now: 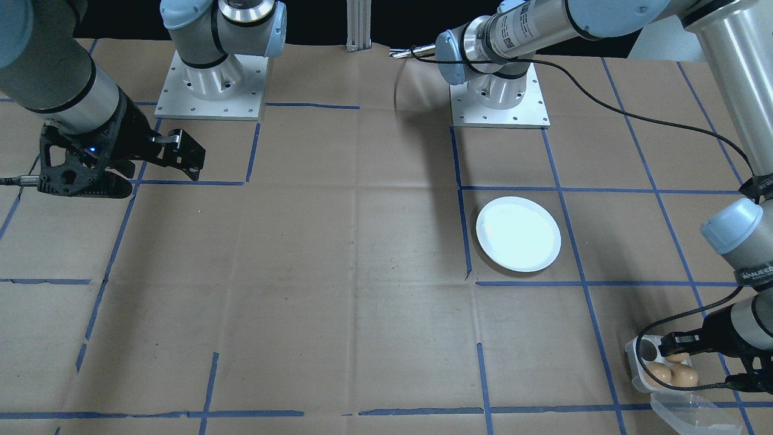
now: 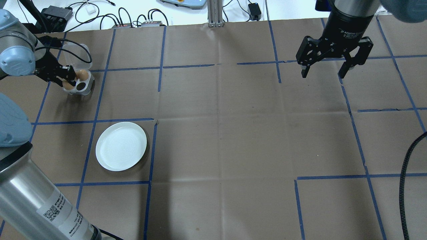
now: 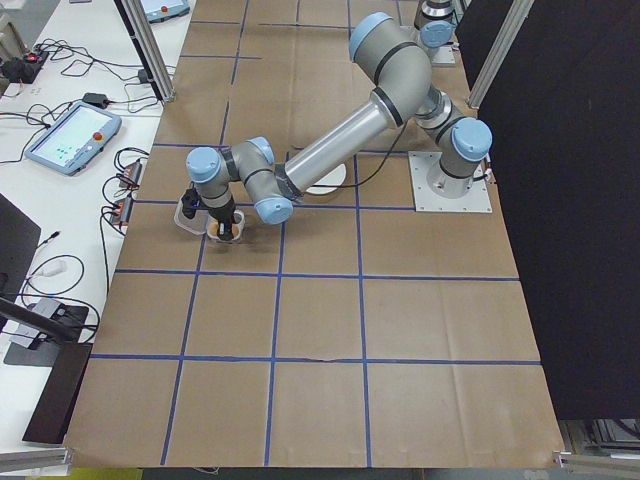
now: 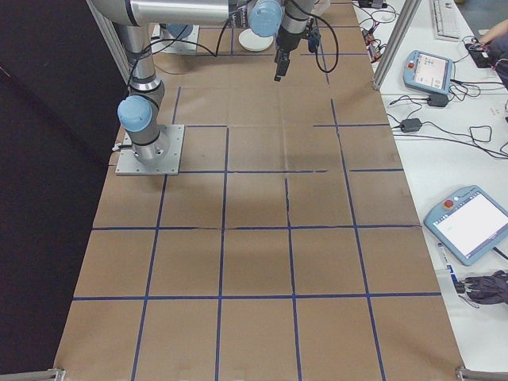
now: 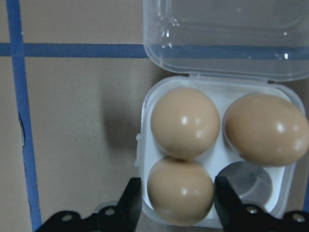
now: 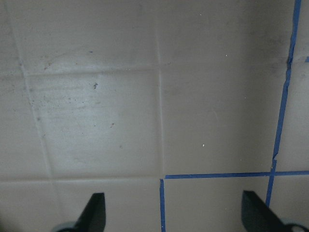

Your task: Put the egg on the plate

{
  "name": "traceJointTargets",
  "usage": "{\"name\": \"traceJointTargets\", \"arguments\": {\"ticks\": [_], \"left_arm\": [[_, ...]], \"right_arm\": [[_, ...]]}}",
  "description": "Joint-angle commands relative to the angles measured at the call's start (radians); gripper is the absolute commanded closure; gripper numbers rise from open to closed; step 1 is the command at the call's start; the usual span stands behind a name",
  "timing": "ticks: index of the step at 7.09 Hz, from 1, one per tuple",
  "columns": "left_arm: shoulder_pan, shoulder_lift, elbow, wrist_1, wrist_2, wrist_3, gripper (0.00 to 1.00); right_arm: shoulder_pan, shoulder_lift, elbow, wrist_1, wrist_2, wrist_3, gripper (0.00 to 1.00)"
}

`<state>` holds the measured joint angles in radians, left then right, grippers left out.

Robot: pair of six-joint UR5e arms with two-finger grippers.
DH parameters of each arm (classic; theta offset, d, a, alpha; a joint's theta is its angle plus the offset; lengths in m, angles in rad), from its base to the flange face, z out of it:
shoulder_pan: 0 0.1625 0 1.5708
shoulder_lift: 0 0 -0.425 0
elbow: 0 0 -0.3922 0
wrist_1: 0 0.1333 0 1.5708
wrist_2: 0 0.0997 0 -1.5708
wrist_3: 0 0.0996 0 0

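The round white plate (image 2: 121, 146) lies bare on the brown paper, also seen from the front (image 1: 518, 234). Beyond it stands a small square egg tray (image 5: 145, 111) with three brown eggs and one empty cup (image 5: 248, 181). My left gripper (image 5: 177, 195) is down over the tray, its fingers pressed against both sides of the nearest egg (image 5: 181, 183), which still sits in its cup. The overhead view shows the same gripper (image 2: 70, 80) at the tray (image 2: 84, 88). My right gripper (image 2: 323, 75) hangs open and empty above the table, far to the other side.
The tray's clear lid (image 5: 222, 34) lies folded open behind it. Two other eggs (image 5: 185, 123) (image 5: 265, 129) fill the back cups. Blue tape lines grid the paper. Cables and boxes lie past the far edge (image 2: 140, 23).
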<state>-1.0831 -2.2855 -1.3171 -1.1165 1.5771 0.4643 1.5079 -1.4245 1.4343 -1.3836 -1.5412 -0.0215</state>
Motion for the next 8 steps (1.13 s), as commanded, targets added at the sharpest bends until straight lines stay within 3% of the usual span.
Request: {"name": "traceJointTargets", "arguments": {"ticks": [1, 2, 5, 6, 8], "left_arm": [[-0.001, 0.000, 0.001, 0.001, 0.003, -0.001, 0.92], [-0.001, 0.007, 0.001, 0.001, 0.001, -0.001, 1.00], [-0.006, 0.116, -0.029, -0.073, -0.005, 0.001, 1.00], [-0.017, 0.168, -0.086, -0.124, -0.008, -0.010, 1.00], [-0.061, 0.301, -0.291, -0.135, -0.014, -0.094, 1.00]], "right_arm": [[0.000, -0.001, 0.000, 0.000, 0.001, 0.000, 0.00], [0.000, 0.001, 0.000, 0.000, 0.001, 0.000, 0.00], [0.000, -0.001, 0.000, 0.000, 0.000, 0.000, 0.00], [0.000, -0.001, 0.000, 0.000, 0.001, 0.000, 0.00], [0.000, -0.001, 0.000, 0.000, 0.001, 0.000, 0.00]]}}
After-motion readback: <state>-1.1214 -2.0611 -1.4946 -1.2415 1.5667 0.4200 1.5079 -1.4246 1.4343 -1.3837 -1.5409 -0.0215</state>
